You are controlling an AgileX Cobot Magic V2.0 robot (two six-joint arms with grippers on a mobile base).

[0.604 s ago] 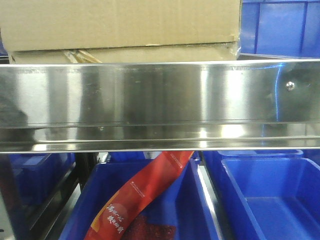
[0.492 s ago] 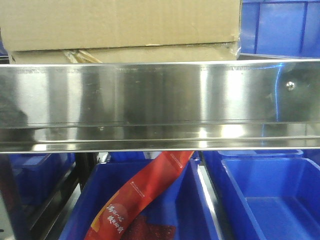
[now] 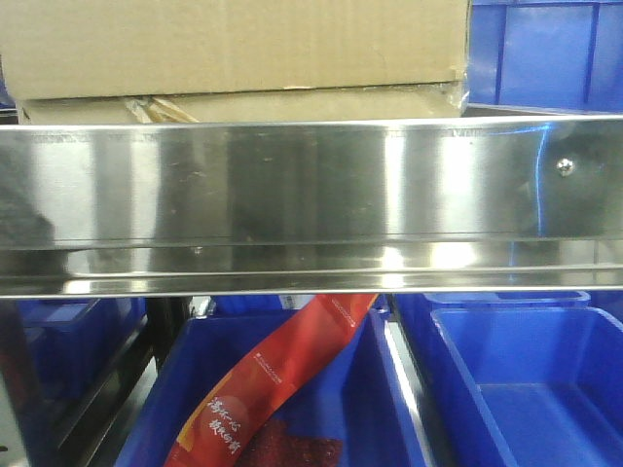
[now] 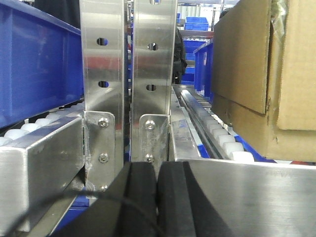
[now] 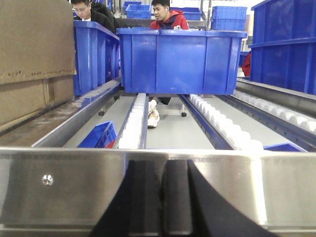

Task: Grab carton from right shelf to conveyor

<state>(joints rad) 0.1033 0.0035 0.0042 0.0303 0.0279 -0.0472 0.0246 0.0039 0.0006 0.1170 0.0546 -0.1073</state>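
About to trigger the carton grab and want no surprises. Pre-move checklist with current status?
1. Carton seated on the shelf: ok, resting there, not yet lifted.
2. Left hand open for the grab: not ok, shut and empty.
3. Right hand open for the grab: not ok, shut and empty.
4. Hands on either side of the carton: ok, it lies right of the left hand and left of the right hand.
5. Room between the carton and the blue bin: cannot tell, the bin looks close to the carton's right end.
6. Conveyor free: cannot tell, only partly in view.
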